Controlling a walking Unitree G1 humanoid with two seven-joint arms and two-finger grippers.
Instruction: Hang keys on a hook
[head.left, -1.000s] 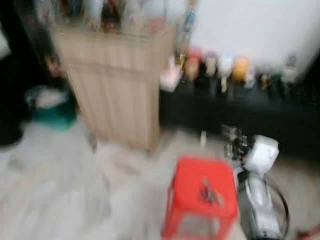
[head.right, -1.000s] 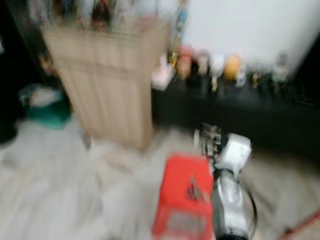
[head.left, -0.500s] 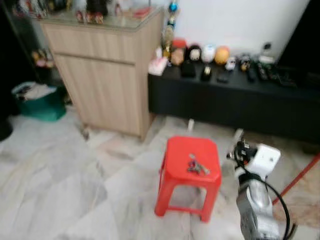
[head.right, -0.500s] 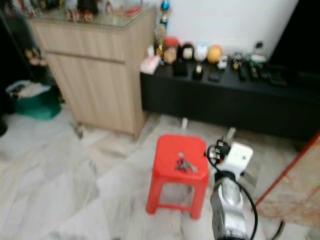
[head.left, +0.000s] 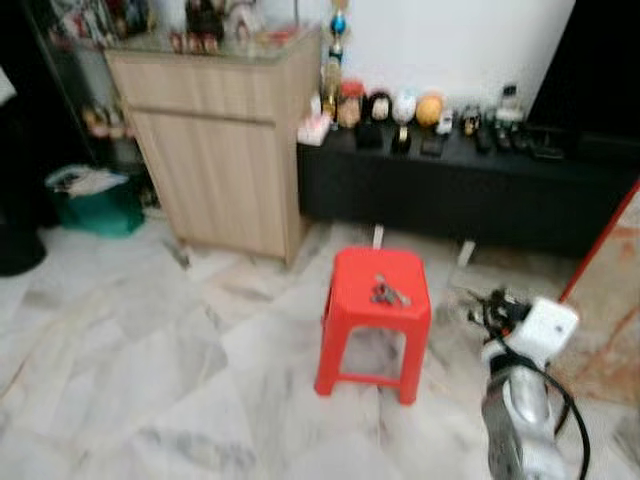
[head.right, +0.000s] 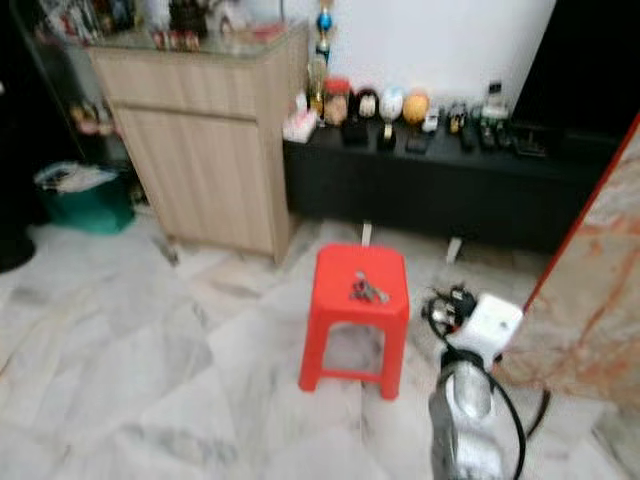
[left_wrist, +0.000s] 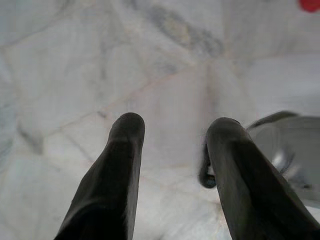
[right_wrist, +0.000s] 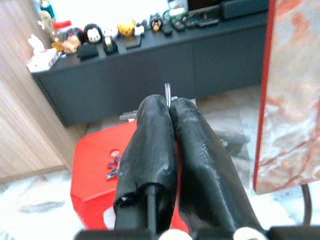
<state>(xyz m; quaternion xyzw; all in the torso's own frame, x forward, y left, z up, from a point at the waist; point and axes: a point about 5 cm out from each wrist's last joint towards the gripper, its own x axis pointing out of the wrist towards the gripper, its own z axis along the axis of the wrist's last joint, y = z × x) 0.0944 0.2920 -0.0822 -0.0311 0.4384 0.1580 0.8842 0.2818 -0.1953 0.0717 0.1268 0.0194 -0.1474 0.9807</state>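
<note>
On top of the red plastic stool (head.left: 375, 305), near the middle of its seat, lies the small bunch of metal keys (head.left: 388, 293). Right tool (right_wrist: 170, 107) has its two black fingers pressed together, and a thin, straight metal piece, perhaps a hook or a key, sticks out at their tips. It is near the stool, to its right. Left tool (left_wrist: 175, 132) hangs over the grey marble floor (head.left: 130, 380) with fingers apart. Behind the stool stand a light wooden cabinet (head.left: 225, 150) and a low black tabletop (head.left: 450, 190) with small figurines (head.right: 385, 105).
</note>
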